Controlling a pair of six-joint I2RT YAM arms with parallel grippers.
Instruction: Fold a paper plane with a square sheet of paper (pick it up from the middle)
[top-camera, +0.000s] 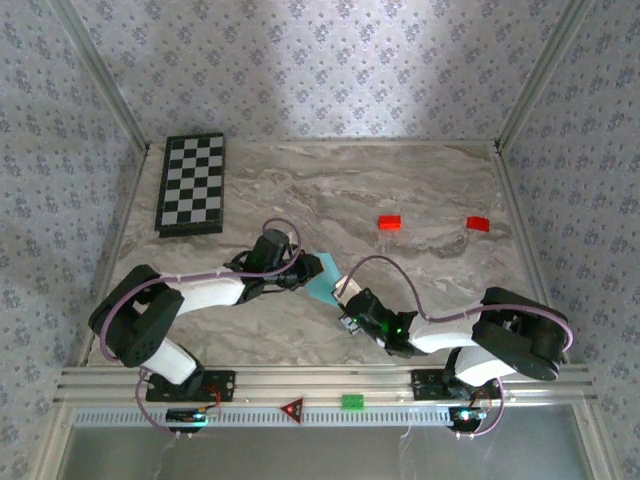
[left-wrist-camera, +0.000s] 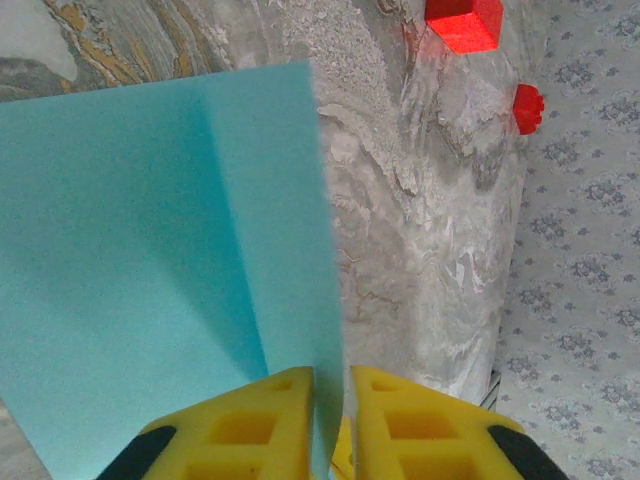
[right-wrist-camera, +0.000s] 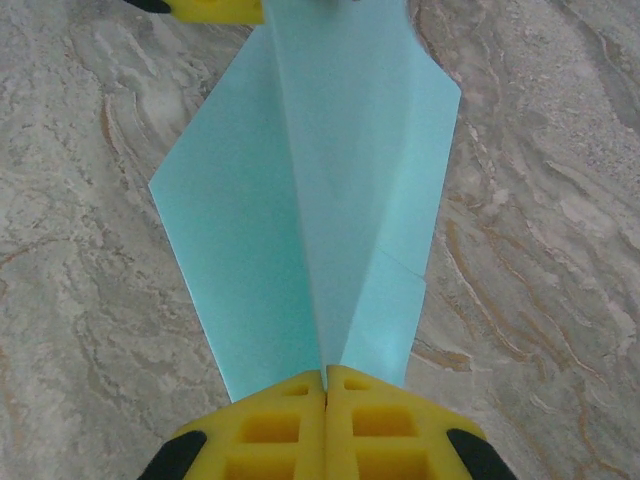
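Near table (top-camera: 420, 270) centre, top cam, the plane (top-camera: 322, 278) is a small cyan sliver btwn L claw (top-camera: 298, 276) and R claw (top-camera: 345, 297), both arms bent inward from the near edge. Top cam also gives the layout: chessboard (top-camera: 192, 197) flat at far left, a red block (top-camera: 389, 222) and a 2nd red block (top-camera: 478, 224) well apart from the plane toward far right, and floral-print walls (top-camera: 320, 60) round the marbled grey-tan slab. R wrist cam gives the shape: smooth matte paper w/ a sharp centre crease and two flaps slanting out to angled corners, narrowing toward R claw's yellow fingers (right-wrist-camera: 385, 435). These are pressed together w/ no gap, pinching the plane at the crease. At that view's top edge a bit of yellow L finger sits by the paper's far end. L wrist cam gives what the others don't: L claw's yellow fingers (left-wrist-camera: 250, 430), moulded w/ square recesses, stand a narrow slit apart. The paper's edge runs down into the slit along one finger; can't tell whether they press it. From there the paper reads as a broad flat sheet w/ one soft fold line, and both blocks are bright red and boxy on the veined stone, near the table's edge by the wall.
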